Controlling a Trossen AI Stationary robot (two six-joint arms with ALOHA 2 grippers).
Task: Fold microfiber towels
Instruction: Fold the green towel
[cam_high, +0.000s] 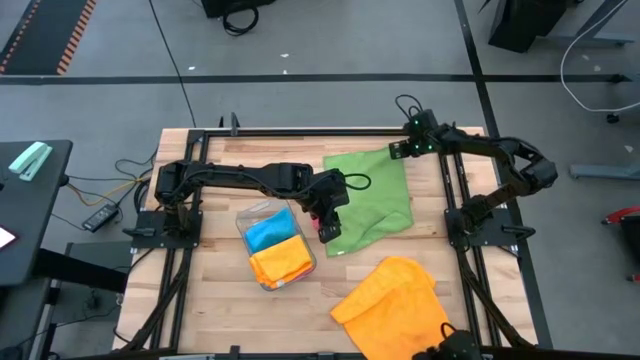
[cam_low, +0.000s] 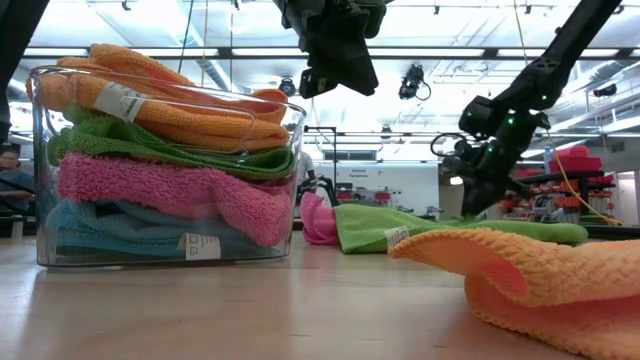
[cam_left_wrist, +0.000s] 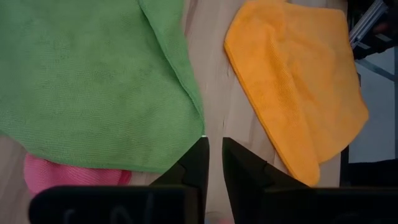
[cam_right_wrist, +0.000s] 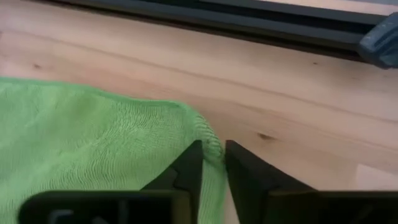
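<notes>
since the green towel lies spread on the wooden surface between the two arms, the step in hand looks like pinching its two corners on one side so that half can be carried over the other. the right tool sits at the far corner of the green towel, its fingers nearly together with the cloth's edge in the narrow gap between them, so it seems to be nipping that corner, though i cannot tell how firm the hold is. the left tool hangs above the near corner, next to a pink towel that peeks out from under the green one; its fingers are almost closed on nothing, with bare wood showing between them. to do this well, the left tool probably needs to spread its fingers, drop onto the green corner alone and avoid catching the pink cloth below. both corners should then rise together and travel evenly, or the fold will skew. an orange towel lies rumpled near the front edge, well apart, and a clear bin beside the left tool holds folded towels stacked in blue, pink, green and orange.
</notes>
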